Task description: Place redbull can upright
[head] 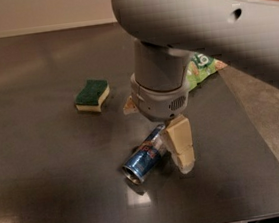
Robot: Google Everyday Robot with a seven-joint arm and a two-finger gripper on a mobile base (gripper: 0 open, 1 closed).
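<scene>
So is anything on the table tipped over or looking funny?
Yes. The redbull can is lying on its side on the dark table instead of standing up. The tool hangs close beside its far end. The sponge sits flat and looks fine.

Looks like a kitchen — a dark counter [48, 194] with a sponge [92, 94] and a snack bag [203, 68] — and a gripper [177, 157] low over it.
</scene>
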